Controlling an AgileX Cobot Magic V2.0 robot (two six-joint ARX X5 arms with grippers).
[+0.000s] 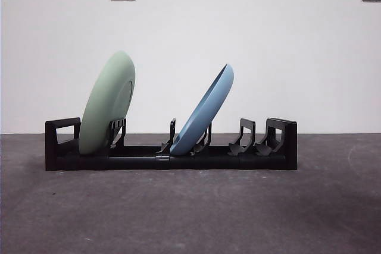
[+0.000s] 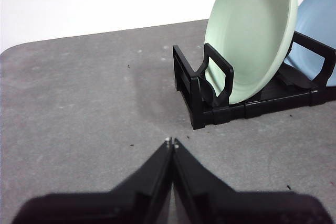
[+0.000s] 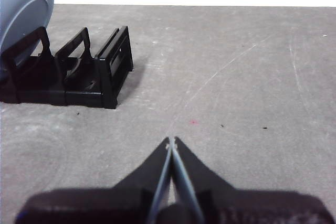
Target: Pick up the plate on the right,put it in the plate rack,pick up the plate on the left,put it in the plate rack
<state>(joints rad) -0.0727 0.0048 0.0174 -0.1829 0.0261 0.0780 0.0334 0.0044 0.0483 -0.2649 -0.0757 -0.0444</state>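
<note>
From the front, the plate rack (image 1: 172,154) is seen lengthwise across the grey table (image 1: 190,212), the green plate (image 1: 107,104) and blue plate (image 1: 203,111) both slotted in it — each tilted rightward. In the left wrist view, the left gripper (image 2: 171,142) is pressed together, empty, near the rack's green-plate end. In the right wrist view, the right gripper (image 3: 171,140) is likewise closed — off the rack's other end.

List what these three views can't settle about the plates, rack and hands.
- Front view: neither hand is in frame.
- Front view: green plate hides the rack dividers behind it.
- Left wrist view: blue plate is cut off by the edge and partly behind the green plate.
- Right wrist view: blue plate cropped at the corner; green plate absent.
</note>
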